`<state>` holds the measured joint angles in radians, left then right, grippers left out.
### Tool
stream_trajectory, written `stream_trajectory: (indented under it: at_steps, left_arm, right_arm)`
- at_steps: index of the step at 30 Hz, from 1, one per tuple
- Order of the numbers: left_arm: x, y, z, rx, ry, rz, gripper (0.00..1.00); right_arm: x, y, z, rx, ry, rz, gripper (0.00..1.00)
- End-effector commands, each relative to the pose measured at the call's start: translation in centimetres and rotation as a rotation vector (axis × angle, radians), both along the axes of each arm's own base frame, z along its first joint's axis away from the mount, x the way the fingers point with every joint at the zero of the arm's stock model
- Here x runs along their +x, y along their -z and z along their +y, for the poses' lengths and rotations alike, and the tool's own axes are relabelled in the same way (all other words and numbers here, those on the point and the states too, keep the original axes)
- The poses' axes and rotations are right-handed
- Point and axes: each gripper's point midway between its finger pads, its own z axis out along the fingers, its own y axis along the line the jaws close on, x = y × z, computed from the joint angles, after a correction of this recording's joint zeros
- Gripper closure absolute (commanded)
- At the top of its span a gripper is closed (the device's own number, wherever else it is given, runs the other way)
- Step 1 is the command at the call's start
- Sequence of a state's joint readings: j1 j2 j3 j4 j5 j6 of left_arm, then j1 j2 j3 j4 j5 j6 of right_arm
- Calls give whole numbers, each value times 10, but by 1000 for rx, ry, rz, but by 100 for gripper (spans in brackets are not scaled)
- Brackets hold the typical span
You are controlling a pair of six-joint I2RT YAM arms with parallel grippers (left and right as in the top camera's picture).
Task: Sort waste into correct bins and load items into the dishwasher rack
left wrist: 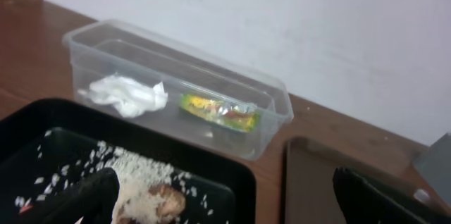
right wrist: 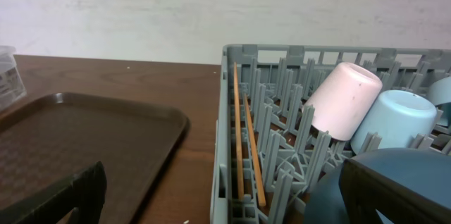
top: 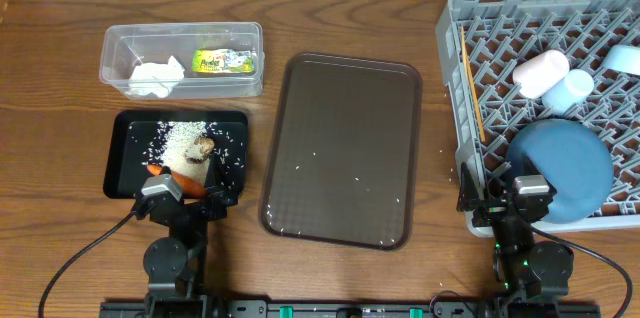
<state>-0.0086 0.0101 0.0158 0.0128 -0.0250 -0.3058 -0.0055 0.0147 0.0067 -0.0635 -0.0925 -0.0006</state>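
Observation:
The clear tub (top: 113,58) holds a white tissue (top: 155,74) and a green-yellow wrapper (top: 225,60). The black tray (top: 120,163) holds rice (top: 180,138), a brown lump (top: 204,146) and an orange carrot (top: 176,179). The grey rack (top: 450,18) holds chopsticks (top: 472,88), a pink cup (top: 541,70), a pale-blue cup (top: 567,91), a blue plate (top: 560,168) and a bowl (top: 625,58). My left gripper (top: 183,201) is open and empty at the black tray's near edge (left wrist: 232,203). My right gripper (top: 510,203) is open and empty at the rack's near-left corner (right wrist: 229,196).
A dark-brown serving tray (top: 340,148) with a few stray rice grains lies between the black tray and the rack. Bare wooden table surrounds everything. A white wall stands behind the table in both wrist views.

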Motion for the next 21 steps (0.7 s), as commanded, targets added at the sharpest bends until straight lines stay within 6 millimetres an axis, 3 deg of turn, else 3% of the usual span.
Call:
stream_trajectory:
  at_steps: [1,4,11,21]
  left_arm:
    - [1,-9,-2,24,11,-49,2]
    - [1,-13,-2,24,11,-63,2]
    - [-2,25,-3,85,23,96,2]
    - [-2,25,-3,94,28,95,2]
  right_arm:
    - [0,0,-3,11,14,-2,1]
    - [0,0,-3,10,14,-2,1]
    - [0,0,-3,10,14,-2,1]
    - [0,0,-3,11,14,-2,1]
